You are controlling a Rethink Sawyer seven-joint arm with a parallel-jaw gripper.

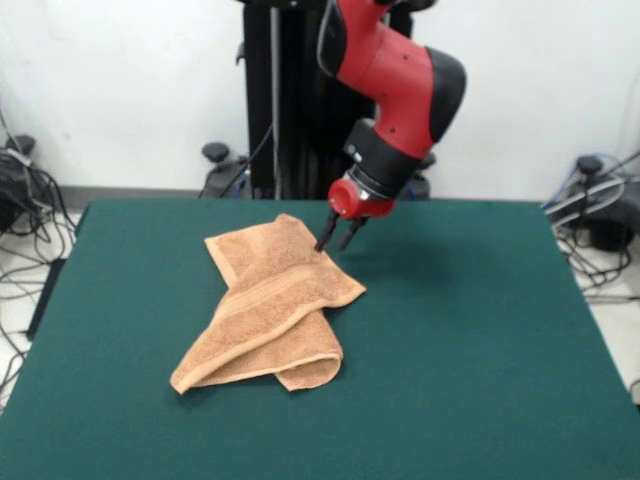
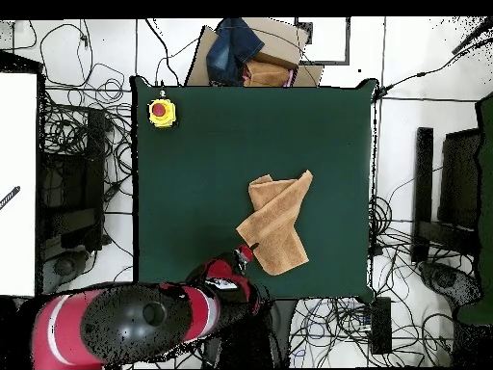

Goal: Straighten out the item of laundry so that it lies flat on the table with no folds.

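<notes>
The towel [image 1: 268, 305] is lying folded over itself near the desk's [image 1: 480, 330] middle, toward the robot's edge. The fingers [image 1: 338, 236] are hovering spread and empty, tips just at the towel's robot-side edge.

You're looking at the green table [image 1: 480, 330]: towel [image 1: 268, 305] lying folded on it near middle, yellow box w/ red button [image 2: 162, 113] sitting at one corner.

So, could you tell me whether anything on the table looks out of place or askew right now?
Yes: the towel lies folded over itself and skewed on the table, not flat. The gripper, fingers apart, is at its far edge. A yellow box with a red button sits at one corner.
</notes>
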